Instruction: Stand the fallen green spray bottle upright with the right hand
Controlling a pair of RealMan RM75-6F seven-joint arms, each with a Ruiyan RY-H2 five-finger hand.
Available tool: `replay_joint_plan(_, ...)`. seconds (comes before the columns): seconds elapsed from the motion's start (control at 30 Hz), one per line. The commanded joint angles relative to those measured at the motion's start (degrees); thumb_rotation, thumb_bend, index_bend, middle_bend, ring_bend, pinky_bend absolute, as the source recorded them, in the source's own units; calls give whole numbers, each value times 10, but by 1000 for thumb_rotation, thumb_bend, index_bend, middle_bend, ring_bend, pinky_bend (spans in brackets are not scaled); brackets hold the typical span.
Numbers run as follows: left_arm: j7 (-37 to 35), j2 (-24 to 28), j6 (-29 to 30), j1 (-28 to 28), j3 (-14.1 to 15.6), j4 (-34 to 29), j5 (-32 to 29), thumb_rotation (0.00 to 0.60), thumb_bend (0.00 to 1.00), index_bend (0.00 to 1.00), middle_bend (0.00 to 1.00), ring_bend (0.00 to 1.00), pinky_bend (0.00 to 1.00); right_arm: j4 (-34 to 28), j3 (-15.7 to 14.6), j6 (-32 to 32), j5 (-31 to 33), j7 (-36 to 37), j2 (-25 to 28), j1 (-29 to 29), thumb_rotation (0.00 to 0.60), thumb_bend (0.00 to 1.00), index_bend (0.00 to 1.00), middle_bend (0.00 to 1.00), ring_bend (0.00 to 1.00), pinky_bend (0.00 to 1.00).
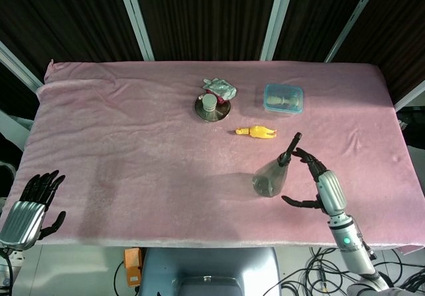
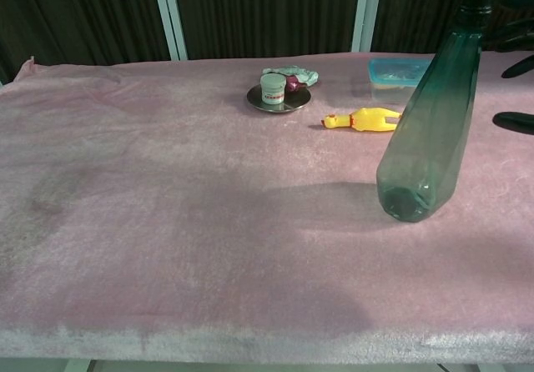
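The green translucent spray bottle (image 1: 271, 175) (image 2: 430, 130) rests on its base on the pink cloth, right of centre, leaning toward the right with its black nozzle up. My right hand (image 1: 317, 186) is off to the bottle's right with fingers spread, fingertips still at its nozzle but holding nothing; in the chest view only its dark fingertips (image 2: 514, 122) show at the right edge. My left hand (image 1: 30, 206) hangs open over the table's front left corner, far from the bottle.
A yellow rubber chicken toy (image 1: 255, 132) (image 2: 363, 120) lies just behind the bottle. A metal dish with a small jar (image 1: 211, 105) (image 2: 276, 91) and a crumpled packet (image 1: 220, 87) sit mid-back. A blue lidded box (image 1: 283, 98) (image 2: 399, 72) stands back right.
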Motion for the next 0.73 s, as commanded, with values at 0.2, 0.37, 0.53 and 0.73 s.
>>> replay_joint_plan(0.2, 6, -1, 6, 2, 1, -2, 5, 600, 393, 0, 0, 0, 0, -106, -66, 47, -2, -193, 137, -100, 600, 192, 66, 147, 81, 251)
replay_joint_plan(0.37, 19, -3, 12, 5, 3, -5, 10, 600, 392, 0, 0, 0, 0, -236, -93, 16, 104, -431, 234, -156, 600, 191, 0, 12, 0, 0)
replay_joint_plan(0.53, 25, -4, 20, 8, 3, -5, 15, 600, 392, 0, 0, 0, 0, -238, -71, 45, 128, -430, 221, -185, 600, 192, 0, 30, 0, 0)
replay_joint_plan(0.73, 25, -5, 21, 9, 0, -6, 10, 600, 393, 0, 0, 0, 0, -224, -54, 33, 124, -410, 217, -186, 600, 191, 0, 32, 0, 0)
